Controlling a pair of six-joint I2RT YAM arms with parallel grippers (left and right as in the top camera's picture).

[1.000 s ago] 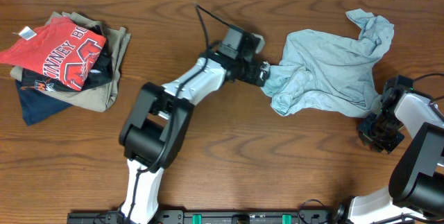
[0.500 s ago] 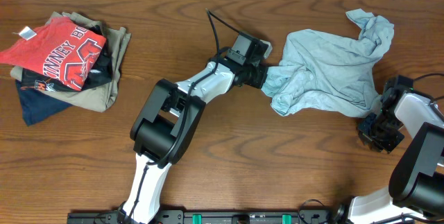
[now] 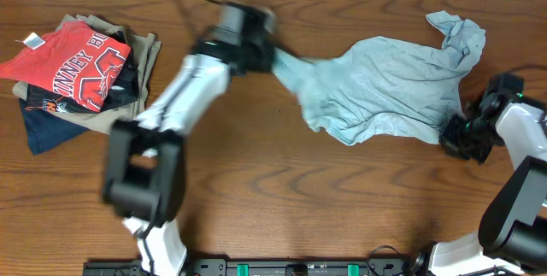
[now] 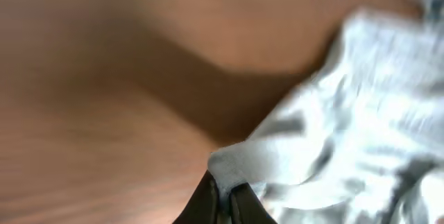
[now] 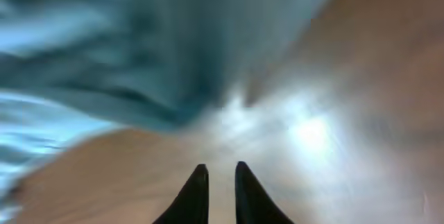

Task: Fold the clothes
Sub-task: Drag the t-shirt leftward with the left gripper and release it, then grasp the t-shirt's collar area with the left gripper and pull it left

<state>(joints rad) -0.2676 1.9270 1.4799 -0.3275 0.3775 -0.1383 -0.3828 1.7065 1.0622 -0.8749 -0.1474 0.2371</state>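
Pale blue-grey thin T-shirt point(image 3: 385, 88) lies right; brown wooden table point(image 3: 282, 199) open in front. Left gripper point(image 3: 263, 54), blurred, pinches its left edge. Right gripper point(image 5: 220, 182) slightly parted, empty, beside hem.

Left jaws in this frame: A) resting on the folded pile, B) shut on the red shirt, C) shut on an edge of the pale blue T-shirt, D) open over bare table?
C: the left wrist view shows the left jaws pinched shut on a fold of the pale blue T-shirt.
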